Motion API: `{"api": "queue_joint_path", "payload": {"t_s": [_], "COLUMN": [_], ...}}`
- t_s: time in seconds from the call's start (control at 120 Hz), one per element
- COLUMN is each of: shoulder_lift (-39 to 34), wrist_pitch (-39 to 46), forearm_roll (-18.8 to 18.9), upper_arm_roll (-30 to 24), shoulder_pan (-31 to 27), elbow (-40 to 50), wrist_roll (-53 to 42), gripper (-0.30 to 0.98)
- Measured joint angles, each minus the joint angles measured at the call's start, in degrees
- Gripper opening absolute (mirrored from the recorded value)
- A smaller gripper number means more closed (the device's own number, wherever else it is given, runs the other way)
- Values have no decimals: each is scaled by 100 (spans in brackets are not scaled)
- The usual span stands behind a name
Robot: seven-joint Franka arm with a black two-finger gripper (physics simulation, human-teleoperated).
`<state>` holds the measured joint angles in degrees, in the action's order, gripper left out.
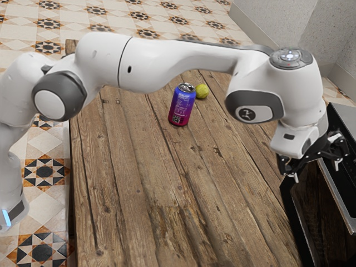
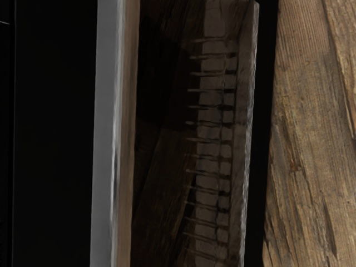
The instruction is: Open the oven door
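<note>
At the exterior view's right, my gripper [image 1: 316, 172] hangs over the oven [image 1: 343, 118] with its fingers spread and nothing held between them. Below it are the dark glass door [image 1: 316, 218] and its long silver handle [image 1: 337, 196]. From the hand, the handle [image 2: 106, 139] runs as a pale bar beside the door's window [image 2: 167, 144], and rack bars are visible through the glass. No contact between gripper and handle is evident. I cannot tell from these views whether the door is slightly ajar.
A purple-blue can [image 1: 181, 105] stands upright on the wooden table [image 1: 144, 194], with a yellow-green ball [image 1: 202, 91] just behind it. Both are well away from the hand, beneath the raised arm. The table's edge meets the oven front.
</note>
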<state>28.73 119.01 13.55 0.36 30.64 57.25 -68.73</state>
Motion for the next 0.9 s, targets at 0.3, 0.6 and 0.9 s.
{"api": "queue_joint_path", "payload": {"t_s": [0.3, 0.6, 0.9], "shoulder_lift": [131, 236, 301], "wrist_pitch": [54, 186, 339], "forearm_roll": [-1, -10, -73], "upper_arm_roll": [148, 148, 133], "shoulder_pan": [-23, -48, -110], "elbow": [22, 46, 215], "wrist_roll": [0, 10, 25], "gripper": [68, 68, 69]}}
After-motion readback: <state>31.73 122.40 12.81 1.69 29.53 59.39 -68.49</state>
